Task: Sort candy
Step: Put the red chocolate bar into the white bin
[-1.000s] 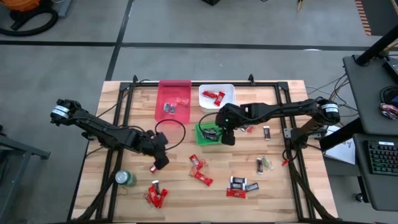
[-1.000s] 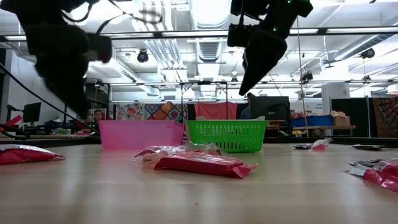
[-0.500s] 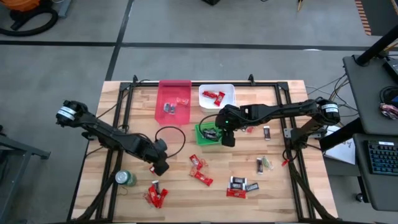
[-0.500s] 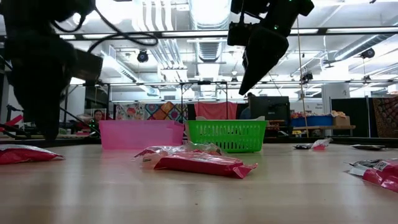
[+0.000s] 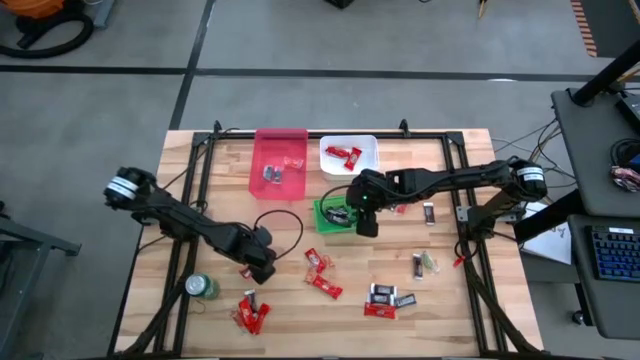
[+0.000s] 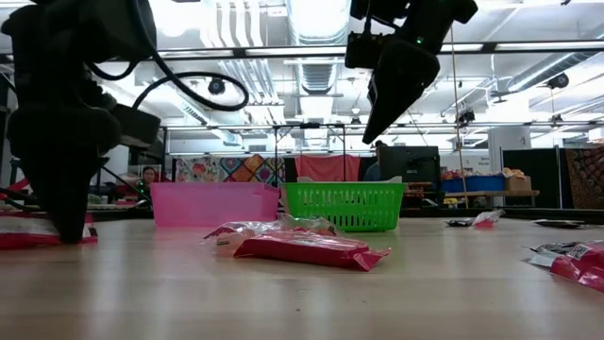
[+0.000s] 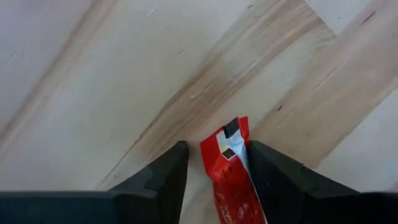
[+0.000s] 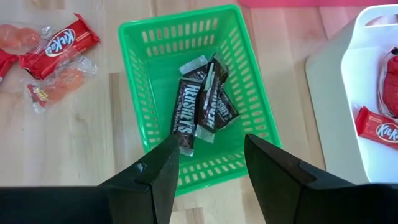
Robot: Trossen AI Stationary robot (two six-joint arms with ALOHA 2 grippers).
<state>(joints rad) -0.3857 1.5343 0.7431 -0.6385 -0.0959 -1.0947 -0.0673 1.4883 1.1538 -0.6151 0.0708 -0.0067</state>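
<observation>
Fingers (image 7: 163, 177) apart — straddling red candy (image 7: 231, 171).

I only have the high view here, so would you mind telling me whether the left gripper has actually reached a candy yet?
Observer: Yes. In the left wrist view the left gripper is open, with a red candy lying on the wood between its fingers.
Operator: Thanks. Is it down at the table?
Observer: The low view shows its tip right at the table surface.
Operator: And what is in the green basket under the right gripper?
Observer: The right wrist view shows dark wrapped bars in the green basket, with the right gripper open above it and holding nothing.
</observation>
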